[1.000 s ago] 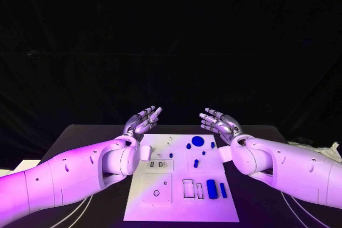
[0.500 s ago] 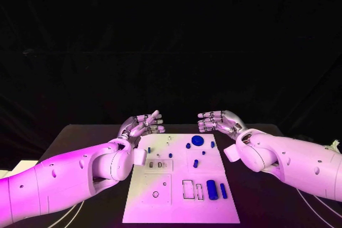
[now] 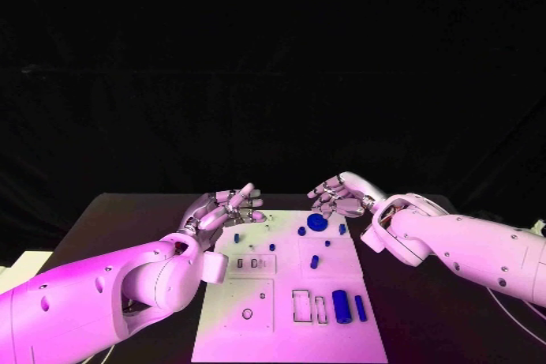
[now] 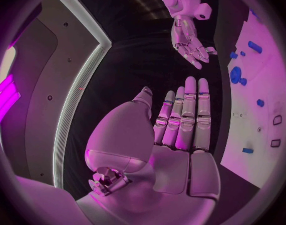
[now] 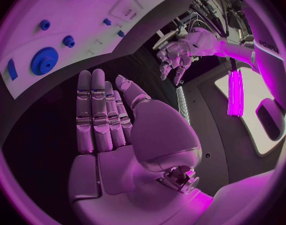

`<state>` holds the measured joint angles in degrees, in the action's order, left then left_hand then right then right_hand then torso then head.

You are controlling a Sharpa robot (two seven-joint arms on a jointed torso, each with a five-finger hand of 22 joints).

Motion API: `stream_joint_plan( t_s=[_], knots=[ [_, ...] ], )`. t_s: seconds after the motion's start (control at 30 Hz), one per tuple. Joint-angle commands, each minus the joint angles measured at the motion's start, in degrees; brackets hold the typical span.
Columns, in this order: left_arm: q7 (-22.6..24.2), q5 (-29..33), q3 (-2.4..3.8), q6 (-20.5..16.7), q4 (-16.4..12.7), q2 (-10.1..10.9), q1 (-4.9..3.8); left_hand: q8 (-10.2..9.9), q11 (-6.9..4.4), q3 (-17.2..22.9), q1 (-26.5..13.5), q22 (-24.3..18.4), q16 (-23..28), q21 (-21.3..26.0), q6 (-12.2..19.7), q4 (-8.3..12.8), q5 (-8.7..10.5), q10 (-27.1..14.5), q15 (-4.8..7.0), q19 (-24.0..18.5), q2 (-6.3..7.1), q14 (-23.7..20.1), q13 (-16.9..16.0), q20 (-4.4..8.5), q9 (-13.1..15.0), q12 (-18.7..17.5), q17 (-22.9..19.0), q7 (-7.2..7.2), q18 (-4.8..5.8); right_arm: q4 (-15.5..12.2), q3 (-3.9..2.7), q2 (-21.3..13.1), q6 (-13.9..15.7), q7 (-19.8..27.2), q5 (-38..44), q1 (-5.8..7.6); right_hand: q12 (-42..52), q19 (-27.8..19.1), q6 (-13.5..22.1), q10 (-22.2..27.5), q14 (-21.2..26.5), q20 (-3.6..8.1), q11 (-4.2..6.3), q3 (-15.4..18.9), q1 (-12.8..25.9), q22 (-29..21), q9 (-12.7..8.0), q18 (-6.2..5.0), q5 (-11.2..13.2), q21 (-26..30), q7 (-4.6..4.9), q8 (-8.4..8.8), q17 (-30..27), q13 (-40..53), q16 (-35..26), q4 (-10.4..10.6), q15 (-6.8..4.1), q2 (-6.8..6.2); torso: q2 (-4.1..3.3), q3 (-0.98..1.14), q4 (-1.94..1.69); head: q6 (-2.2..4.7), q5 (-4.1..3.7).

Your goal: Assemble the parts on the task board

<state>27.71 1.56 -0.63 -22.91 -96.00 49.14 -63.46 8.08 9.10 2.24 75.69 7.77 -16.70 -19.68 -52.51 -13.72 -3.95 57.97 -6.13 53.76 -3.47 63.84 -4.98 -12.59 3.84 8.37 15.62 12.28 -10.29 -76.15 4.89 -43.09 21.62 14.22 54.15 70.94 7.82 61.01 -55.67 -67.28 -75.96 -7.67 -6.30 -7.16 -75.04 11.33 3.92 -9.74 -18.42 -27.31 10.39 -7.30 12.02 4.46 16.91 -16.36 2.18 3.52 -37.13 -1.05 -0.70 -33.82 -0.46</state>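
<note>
Hovering: two empty hands, left hand [image 3: 224, 206], right hand [image 3: 339, 195].

I see both hands have moved from their upturned pose in the middle of the frame to sit just over the far end of the task board [image 3: 285, 301]. My left hand [image 3: 226, 207] has tipped forward, its fingers now reaching toward the board's upper left corner. My right hand [image 3: 342, 195] has rolled over so its fingers point down near the big blue gear [image 3: 316, 222].
</note>
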Motion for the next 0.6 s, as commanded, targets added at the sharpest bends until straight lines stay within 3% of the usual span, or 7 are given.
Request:
stream_joint_plan(
  t_s=[0.03,0.13,0.23,0.37,0.47,0.6],
  knots=[
    [-0.3,-0.8,0.39,3.5,-1.9,0.8,-0.31,-0.7,0.61,-0.4,0.4,-0.2,0.0,0.2,0.6,0.0,-0.05,-0.5,-0.35,0.0,0.24,-0.9,0.2,-0.13,-0.1,-0.8,0.6,0.59,-0.11,-0.8,-0.09,0.0,-4.6,-9.0,17.6,0.66,-0.7,3.2,-1.2,-3.4,-5.9,2.4,1.61,-1.6,0.6,5.4,-0.3,-0.51,-0.1,-9.2,-1.19,1.98,8.6,0.6,7.8,0.3,-2.27,-2.19,-1.71,-0.64,-0.81,0.3,-0.68],
    [-0.4,-0.9,0.7,4.1,-2.9,1.5,-0.6,-1.0,0.73,-0.6,0.4,-0.3,-0.1,0.3,0.8,0.0,-0.04,-0.7,-0.45,-0.1,0.27,-1.2,0.3,-0.21,-0.1,-1.2,0.9,0.7,-0.1,-1.3,-0.12,0.2,-7.2,-12.8,24.0,1.32,-0.8,4.3,-0.1,-3.5,-7.2,2.79,2.32,-2.0,1.4,6.5,-0.1,-0.72,0.4,-11.3,-2.09,2.97,11.4,1.1,10.0,0.6,-3.02,-2.47,-2.56,-0.9,-1.2,0.53,-1.11],
    [-0.6,-1.0,0.87,4.4,-3.7,2.1,-0.85,-1.0,0.76,-0.6,0.4,-0.3,-0.2,0.3,0.8,0.0,-0.04,-0.8,-0.47,-0.1,0.26,-1.3,0.3,-0.23,-0.1,-1.3,1.0,0.73,-0.11,-2.0,-0.14,0.3,-8.0,-15.2,28.3,1.83,-1.4,4.7,-1.2,-2.6,-7.5,3.08,2.25,-3.0,1.5,7.3,0.2,-0.71,0.9,-12.7,-2.12,2.61,13.3,1.2,11.4,0.5,-3.14,-2.34,-3.33,-1.1,-1.49,0.85,-1.47],
    [-0.9,-1.0,1.02,4.7,-5.1,2.8,-1.12,-1.3,0.87,-0.7,0.4,-0.3,-0.3,0.4,1.0,0.0,-0.04,-1.0,-0.55,-0.1,0.22,-1.5,0.3,-0.29,-0.1,-1.5,1.3,0.87,-0.1,-2.7,-0.16,0.5,-7.6,-17.0,32.4,2.58,-2.7,5.1,-3.2,-0.8,-8.2,3.25,1.83,-5.3,1.2,8.5,0.4,-0.74,4.5,-14.7,-2.14,2.12,15.5,0.9,13.2,0.3,-3.01,-1.99,-4.12,-1.28,-1.89,1.07,-1.79],
    [-0.9,-1.0,1.16,4.8,-6.0,3.3,-1.24,-1.4,0.95,-0.8,0.4,-0.4,-0.4,0.4,1.1,0.0,-0.04,-1.1,-0.61,-0.2,0.18,-1.7,0.3,-0.34,-0.1,-1.7,1.5,0.99,-0.09,-3.1,-0.18,0.5,-7.1,-17.6,34.7,2.98,-3.9,5.5,-4.1,1.4,-9.3,2.97,1.64,-6.7,1.7,9.5,0.5,-0.64,10.7,-16.5,-2.19,2.25,18.8,0.3,16.6,0.7,-2.75,-1.77,-4.71,-1.44,-2.19,1.28,-2.12],
    [-0.9,-1.0,1.42,4.7,-7.0,3.9,-1.32,-1.5,1.03,-0.8,0.4,-0.4,-0.4,0.5,1.1,0.0,-0.05,-1.1,-0.7,-0.3,0.09,-2.0,0.3,-0.4,-0.1,-1.8,1.6,1.08,-0.07,-3.8,-0.22,0.5,-7.1,-18.4,37.8,3.4,-3.9,5.3,-5.1,4.0,-9.8,2.79,1.16,-8.8,2.2,11.1,0.5,-0.77,11.6,-19.1,-2.22,2.91,28.9,-0.6,26.4,1.2,-2.18,-2.67,-5.39,-1.69,-2.45,1.33,-2.46]
  ],
)
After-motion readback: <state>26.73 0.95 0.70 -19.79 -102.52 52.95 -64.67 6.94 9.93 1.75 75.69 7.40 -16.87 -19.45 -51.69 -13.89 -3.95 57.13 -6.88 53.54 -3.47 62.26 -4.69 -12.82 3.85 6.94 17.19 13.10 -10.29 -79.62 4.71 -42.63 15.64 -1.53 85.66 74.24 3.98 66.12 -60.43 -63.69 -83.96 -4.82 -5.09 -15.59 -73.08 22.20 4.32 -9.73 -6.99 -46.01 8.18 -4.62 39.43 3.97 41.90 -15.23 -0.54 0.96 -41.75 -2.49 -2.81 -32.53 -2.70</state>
